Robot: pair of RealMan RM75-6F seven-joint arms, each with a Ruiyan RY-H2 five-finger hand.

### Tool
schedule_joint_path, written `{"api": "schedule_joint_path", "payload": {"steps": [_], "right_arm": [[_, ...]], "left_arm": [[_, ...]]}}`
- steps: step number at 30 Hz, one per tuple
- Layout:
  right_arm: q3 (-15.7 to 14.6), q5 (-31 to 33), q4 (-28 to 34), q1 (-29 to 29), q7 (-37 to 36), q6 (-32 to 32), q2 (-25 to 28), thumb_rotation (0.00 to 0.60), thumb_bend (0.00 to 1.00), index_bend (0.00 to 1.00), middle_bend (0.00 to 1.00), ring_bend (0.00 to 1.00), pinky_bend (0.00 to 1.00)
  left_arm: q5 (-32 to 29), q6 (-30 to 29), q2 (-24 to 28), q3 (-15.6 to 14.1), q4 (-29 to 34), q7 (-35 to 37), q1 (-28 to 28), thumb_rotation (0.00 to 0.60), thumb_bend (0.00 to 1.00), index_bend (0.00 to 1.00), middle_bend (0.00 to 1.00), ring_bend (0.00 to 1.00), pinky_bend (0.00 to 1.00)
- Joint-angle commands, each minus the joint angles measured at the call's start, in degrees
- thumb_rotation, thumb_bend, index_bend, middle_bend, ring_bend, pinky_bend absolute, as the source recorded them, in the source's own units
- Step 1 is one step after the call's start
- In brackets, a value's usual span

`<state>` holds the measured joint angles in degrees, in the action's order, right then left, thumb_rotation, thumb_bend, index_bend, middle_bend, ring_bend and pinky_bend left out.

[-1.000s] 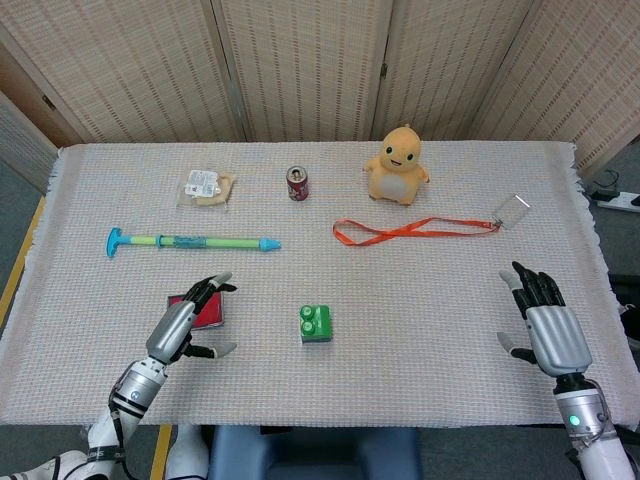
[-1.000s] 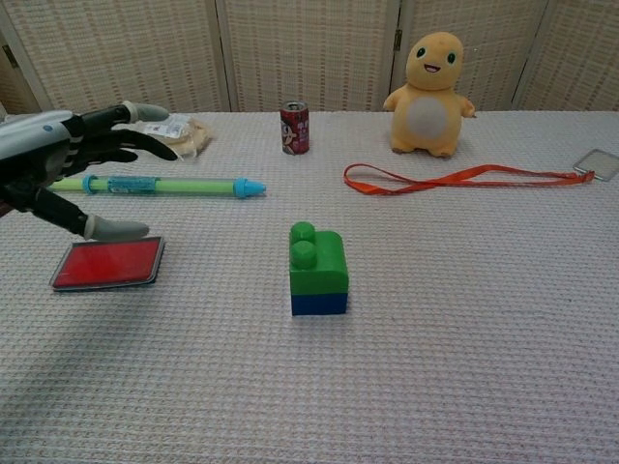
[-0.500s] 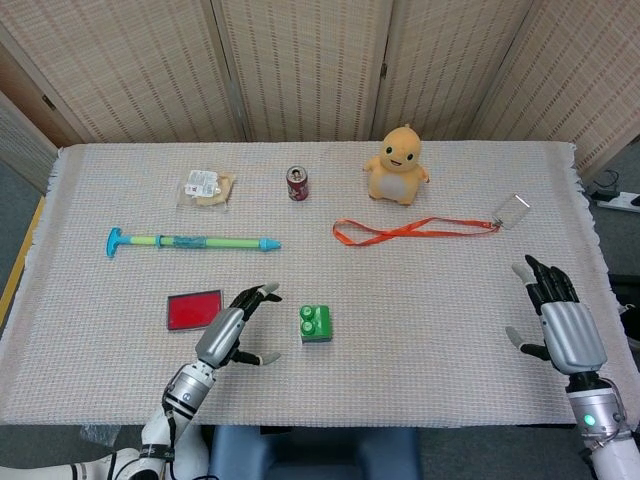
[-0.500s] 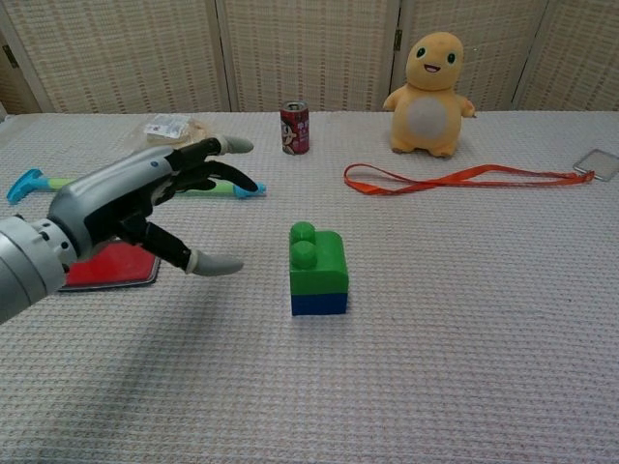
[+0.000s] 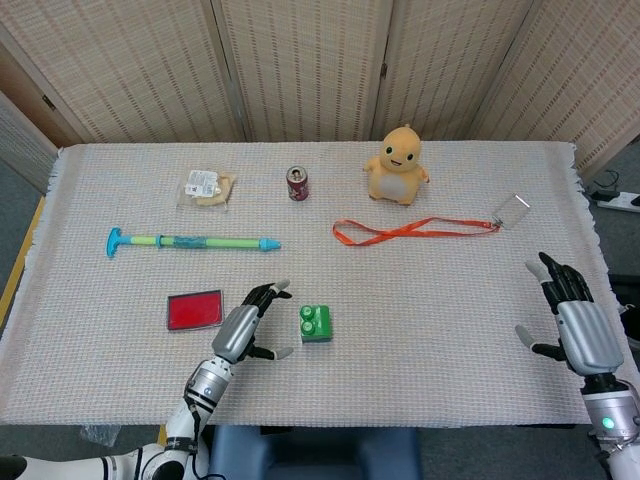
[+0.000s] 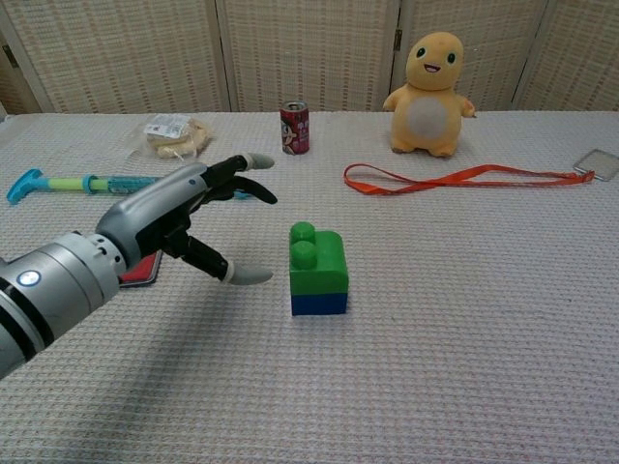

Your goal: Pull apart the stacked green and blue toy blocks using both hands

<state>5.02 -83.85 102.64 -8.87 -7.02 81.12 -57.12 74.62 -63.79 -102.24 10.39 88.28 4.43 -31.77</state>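
Observation:
The green block sits stacked on the blue block [image 6: 318, 303], together forming one small stack [image 5: 317, 324] near the table's front middle; in the chest view the green block [image 6: 317, 259] shows two studs on top. My left hand [image 5: 246, 327] hovers just left of the stack with fingers spread, holding nothing, a small gap between its thumb and the block; in the chest view the left hand [image 6: 184, 217] reaches in from the left. My right hand [image 5: 578, 325] is open far off at the table's right edge, seen only in the head view.
A red flat case [image 5: 195, 310] lies left of my left hand. Farther back are a green-blue water squirter [image 5: 190, 242], a snack packet [image 5: 205, 187], a soda can [image 5: 297, 183], an orange plush toy [image 5: 398, 164], and an orange lanyard [image 5: 415, 231] with a badge [image 5: 511, 210].
My left hand has swept right from over the red case to just beside the block stack. My right hand has risen a little and drifted slightly right.

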Motion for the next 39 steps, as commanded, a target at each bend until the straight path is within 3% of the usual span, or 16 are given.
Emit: {"api": "schedule_joint_path", "payload": {"steps": [1, 17, 39], "right_arm": [[0.1, -1.9, -0.5, 1.9, -3.8, 3.5, 1.7, 0.600, 0.33, 0.00, 0.00, 0.00, 0.00], [-0.1, -1.7, -0.9, 0.8, -3.4, 0.5, 1.6, 0.600, 0.33, 0.00, 0.00, 0.00, 0.00], [0.3, -1.1, -1.1, 1.2, -3.6, 0.9, 1.8, 0.600, 0.33, 0.00, 0.00, 0.00, 0.00]], "left_arm": [[-0.2, 0.6, -1.0, -0.1, -0.9, 0.5, -0.3, 0.600, 0.18, 0.09, 0.26, 0.10, 0.09], [1.0, 0.2, -7.2, 1.1, -9.2, 0.3, -2.6, 0.600, 0.18, 0.11, 0.27, 0.10, 0.07], [2.0, 1.3, -10.8, 1.7, -16.5, 4.3, -4.4, 0.600, 0.21, 0.17, 0.36, 0.14, 0.06]]}}
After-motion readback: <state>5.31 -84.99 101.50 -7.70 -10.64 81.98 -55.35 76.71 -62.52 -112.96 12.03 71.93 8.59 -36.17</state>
